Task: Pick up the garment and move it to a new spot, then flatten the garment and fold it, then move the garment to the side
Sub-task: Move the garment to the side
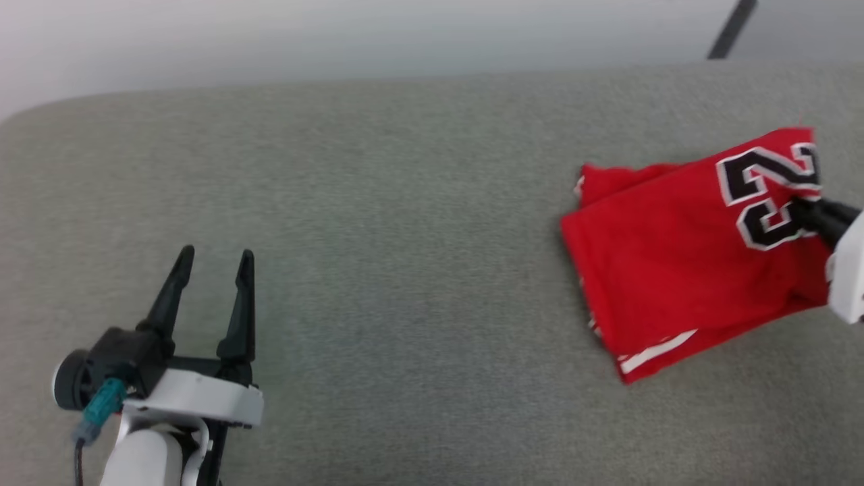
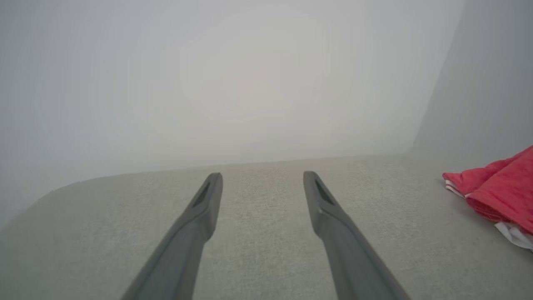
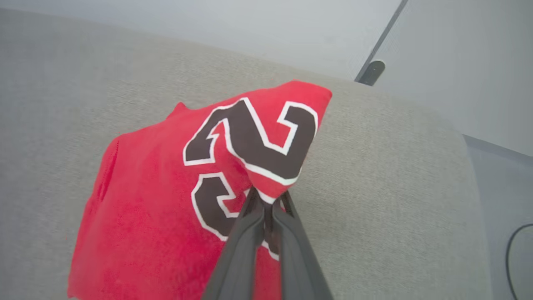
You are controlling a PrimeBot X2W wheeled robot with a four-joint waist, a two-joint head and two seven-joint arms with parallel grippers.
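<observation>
The garment (image 1: pixel 682 256), a red jersey with a black white-outlined "23", lies folded at the right side of the grey table (image 1: pixel 405 236). White striped trim shows at its lower edge. My right gripper (image 1: pixel 803 209) comes in from the right edge and is shut on the garment (image 3: pixel 175 200) at the numbers, its fingertips (image 3: pixel 268 198) pinching a raised fold of cloth. My left gripper (image 1: pixel 214 263) rests open at the lower left over bare table, far from the cloth. In the left wrist view my left gripper (image 2: pixel 262 183) holds nothing, and the garment (image 2: pixel 499 191) shows at the right edge.
The grey fabric-covered table (image 3: pixel 395 175) has a rounded far edge, with a pale wall behind it. A dark bar (image 1: pixel 732 30) stands beyond the far right corner. A thin black cable (image 3: pixel 516 254) lies on the floor past the table's right end.
</observation>
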